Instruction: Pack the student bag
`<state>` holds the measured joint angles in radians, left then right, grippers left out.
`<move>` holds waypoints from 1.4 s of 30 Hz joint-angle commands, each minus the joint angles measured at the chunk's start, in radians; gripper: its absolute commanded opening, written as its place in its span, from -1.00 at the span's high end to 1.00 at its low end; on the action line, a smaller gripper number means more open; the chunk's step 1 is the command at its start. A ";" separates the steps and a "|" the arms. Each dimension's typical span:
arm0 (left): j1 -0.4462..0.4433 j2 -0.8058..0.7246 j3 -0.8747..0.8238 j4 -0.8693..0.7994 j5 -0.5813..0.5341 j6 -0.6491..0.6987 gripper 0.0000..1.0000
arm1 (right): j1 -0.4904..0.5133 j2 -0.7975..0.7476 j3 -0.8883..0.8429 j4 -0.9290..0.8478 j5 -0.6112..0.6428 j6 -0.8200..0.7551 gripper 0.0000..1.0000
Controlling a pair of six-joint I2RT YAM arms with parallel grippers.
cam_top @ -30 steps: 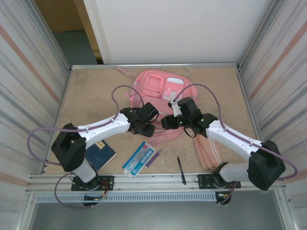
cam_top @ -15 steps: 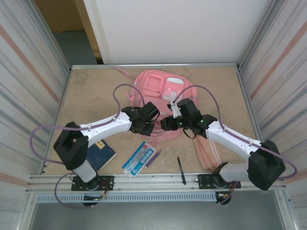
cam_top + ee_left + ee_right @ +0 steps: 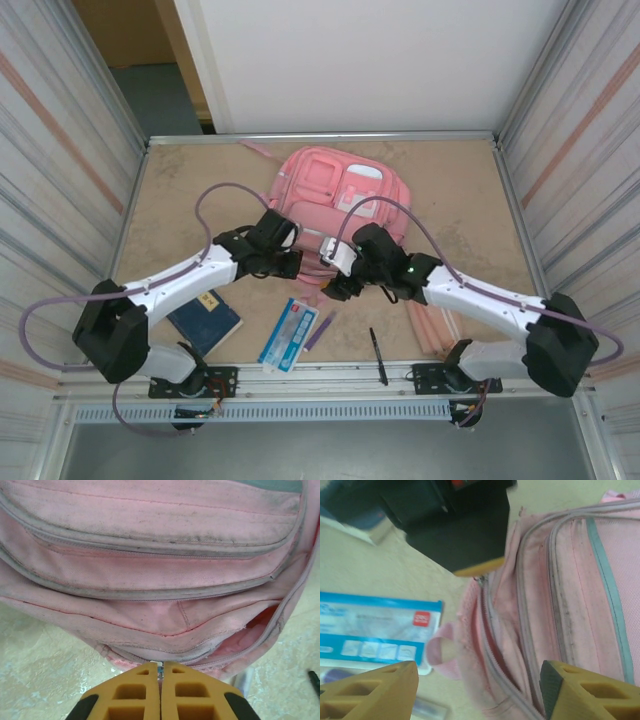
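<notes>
Pink fabric student bag (image 3: 335, 195) lies far-to-near, opening toward the arms; wrist views show left gripper (image 3: 160, 672) jaws together, right gripper (image 3: 479, 674) jaws apart.

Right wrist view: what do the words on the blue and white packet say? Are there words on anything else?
Blue and white packet: white print and a small red logo, both too blurred to read.
Dark blue book: a yellow label, too small to read.
Student bag: no readable words.

The left pincer (image 3: 160, 666) hides what it pinches, perhaps a zipper pull (image 3: 160, 669).
</notes>
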<state>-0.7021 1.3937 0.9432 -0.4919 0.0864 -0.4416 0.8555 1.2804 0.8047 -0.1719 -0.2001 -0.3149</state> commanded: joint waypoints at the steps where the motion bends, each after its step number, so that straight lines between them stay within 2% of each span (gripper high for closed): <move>1: 0.042 -0.058 -0.038 0.104 0.114 -0.055 1.00 | 0.001 0.104 0.068 0.026 0.020 -0.150 -0.28; 10: 0.052 -0.090 -0.080 0.126 0.144 -0.126 1.00 | 0.018 0.328 0.156 0.130 -0.001 -0.187 -0.17; 12: 0.052 -0.090 -0.090 0.141 0.157 -0.129 1.00 | 0.009 0.354 0.164 0.139 -0.003 -0.184 0.00; 15: 0.071 -0.095 -0.094 0.130 0.168 -0.139 1.00 | -0.011 0.354 0.164 0.143 -0.049 -0.136 0.38; 16: 0.083 -0.102 -0.096 0.125 0.173 -0.147 1.00 | -0.024 0.343 0.155 0.144 -0.084 -0.131 0.58; 18: 0.123 -0.123 -0.116 0.142 0.195 -0.160 1.00 | -0.035 0.321 0.125 0.173 -0.103 -0.132 0.84; 20: 0.162 -0.145 -0.140 0.173 0.222 -0.162 1.00 | -0.038 0.292 0.088 0.206 -0.106 -0.148 1.00; 26: 0.301 -0.167 -0.190 0.210 0.227 -0.150 1.00 | -0.038 0.202 0.042 0.227 -0.126 -0.229 1.00; 32: 0.418 -0.096 -0.189 0.243 0.254 -0.137 1.00 | -0.006 0.138 0.064 0.119 -0.051 -0.348 1.00; 37: 0.428 -0.072 -0.181 0.265 0.276 -0.145 1.00 | -0.008 0.077 0.053 0.087 0.006 -0.415 1.00; 42: 0.428 -0.130 -0.219 0.266 0.280 -0.157 1.00 | -0.027 0.094 0.059 0.059 0.086 -0.495 1.00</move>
<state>-0.2955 1.3060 0.7494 -0.2214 0.4114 -0.5915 0.8486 1.4017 0.8570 -0.0807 -0.1776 -0.7280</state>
